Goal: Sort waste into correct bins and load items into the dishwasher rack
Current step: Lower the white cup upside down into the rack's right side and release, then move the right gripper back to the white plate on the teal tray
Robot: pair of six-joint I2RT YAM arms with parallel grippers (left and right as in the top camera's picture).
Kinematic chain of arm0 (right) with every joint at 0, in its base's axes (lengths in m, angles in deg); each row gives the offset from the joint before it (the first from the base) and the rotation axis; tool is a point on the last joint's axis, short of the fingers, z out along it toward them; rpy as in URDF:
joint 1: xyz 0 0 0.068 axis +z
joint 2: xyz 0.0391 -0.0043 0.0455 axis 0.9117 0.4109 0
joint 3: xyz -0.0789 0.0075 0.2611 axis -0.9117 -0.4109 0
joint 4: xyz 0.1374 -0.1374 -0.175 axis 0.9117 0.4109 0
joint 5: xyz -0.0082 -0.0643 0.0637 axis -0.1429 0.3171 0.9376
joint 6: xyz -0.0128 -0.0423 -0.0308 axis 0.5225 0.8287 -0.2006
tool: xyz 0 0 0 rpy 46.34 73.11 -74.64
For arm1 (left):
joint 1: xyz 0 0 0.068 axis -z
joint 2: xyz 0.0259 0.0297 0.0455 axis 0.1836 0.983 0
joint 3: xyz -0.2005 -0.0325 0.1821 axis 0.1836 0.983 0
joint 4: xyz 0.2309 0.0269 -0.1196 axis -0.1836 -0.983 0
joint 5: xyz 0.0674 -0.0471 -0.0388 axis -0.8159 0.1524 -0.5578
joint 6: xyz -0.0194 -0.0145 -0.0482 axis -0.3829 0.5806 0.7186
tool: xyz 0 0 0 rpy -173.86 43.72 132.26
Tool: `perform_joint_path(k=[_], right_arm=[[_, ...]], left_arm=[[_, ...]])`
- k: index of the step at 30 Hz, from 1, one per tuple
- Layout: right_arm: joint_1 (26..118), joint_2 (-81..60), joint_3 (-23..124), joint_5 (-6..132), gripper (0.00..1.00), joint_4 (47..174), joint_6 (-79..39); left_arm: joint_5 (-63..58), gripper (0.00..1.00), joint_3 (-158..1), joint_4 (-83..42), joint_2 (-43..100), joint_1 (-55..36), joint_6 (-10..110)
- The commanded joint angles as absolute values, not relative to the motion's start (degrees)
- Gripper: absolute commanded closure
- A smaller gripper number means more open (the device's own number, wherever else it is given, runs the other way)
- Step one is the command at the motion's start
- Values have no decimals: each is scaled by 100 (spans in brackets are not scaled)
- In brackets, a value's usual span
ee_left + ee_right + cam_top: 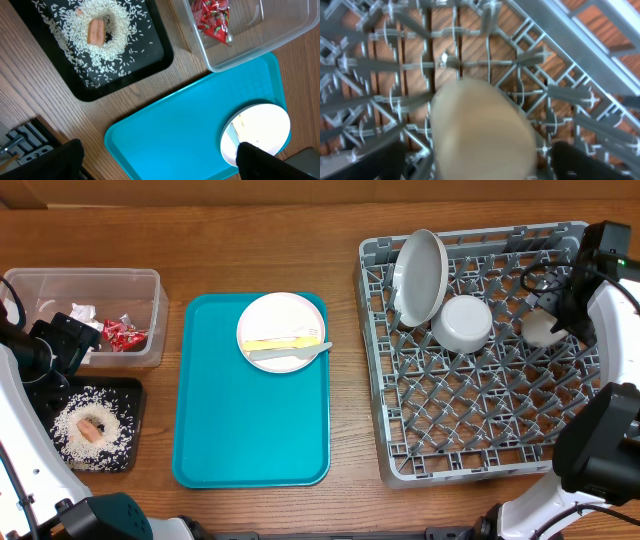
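Grey plastic pegs of the dishwasher rack [480, 420] framed a small white cup [480, 130], blurred in the right wrist view. It sat between the fingers of the right gripper [477, 150], which stood wide and clear of the cup on both sides. Whether the cup stood upright or lay tipped could not be told. Seen from overhead, it was in the rack's far right part, near a white bowl [462, 323]. A grey round plate [420, 277] leaned on edge among the pegs just left of the bowl.

On the teal serving tray [250, 430], a pinkish-white plate [283, 315] carried a yellow utensil [280, 343] and a pale utensil [290, 354].

At the table's left the left gripper [160, 150] hung with its jaws wide and empty, beside the clear plastic tub [140, 290]. The tub held small red wrappers [123, 334] and a crumpled white napkin [80, 311]. Just in front of it, the black tray [132, 395] held white rice grains [70, 435] ringed round a small orange food square [95, 429].
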State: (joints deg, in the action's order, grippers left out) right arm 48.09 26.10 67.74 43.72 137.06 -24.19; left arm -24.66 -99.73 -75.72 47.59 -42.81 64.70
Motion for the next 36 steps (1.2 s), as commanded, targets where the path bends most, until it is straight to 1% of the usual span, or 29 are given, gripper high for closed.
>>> perform_joint_path(k=[1, 8, 12, 17, 19, 25, 27, 28, 29, 33, 36], right_arm=[[4772, 2597, 7200, 4576, 0, 13968, -2426], [4772, 2593, 8411, 5175, 0, 14954, -2426], [4807, 2593, 9192, 6014, 0, 15575, -2384], [5229, 2562, 9935, 7360, 0, 16060, -1766], [5587, 2512, 10018, 7577, 0, 16101, -1639], [6980, 2496, 9996, 7478, 0, 16058, -1637], [7460, 2516, 9996, 7240, 0, 16007, -1637], [7957, 2564, 9994, 6805, 1, 15907, -1637], [8193, 2599, 9994, 6598, 1, 15850, -1637], [8960, 2796, 9959, 6058, 4, 15544, -1589], [9423, 3078, 9904, 6038, 4, 15236, -1097]], left_arm=[[-2464, 0, -9920, -7566, 4741, -4244, 6520], [-2464, 0, -9920, -7566, 4741, -4244, 6518], [-2464, 0, -9920, -7566, 4741, -4244, 6520], [-2464, 0, -9920, -7566, 4741, -4244, 6518], [-2464, 0, -9920, -7568, 4741, -4244, 6520], [-2464, 0, -9920, -7566, 4741, -4244, 6518], [-2464, 0, -9920, -7568, 4741, -4244, 6518], [-2464, 0, -9920, -7566, 4741, -4244, 6520], [-2464, 0, -9920, -7566, 4741, -4244, 6518], [-2464, 0, -9920, -7566, 4741, -4244, 6520], [-2464, 0, -9920, -7568, 4741, -4244, 6518]])
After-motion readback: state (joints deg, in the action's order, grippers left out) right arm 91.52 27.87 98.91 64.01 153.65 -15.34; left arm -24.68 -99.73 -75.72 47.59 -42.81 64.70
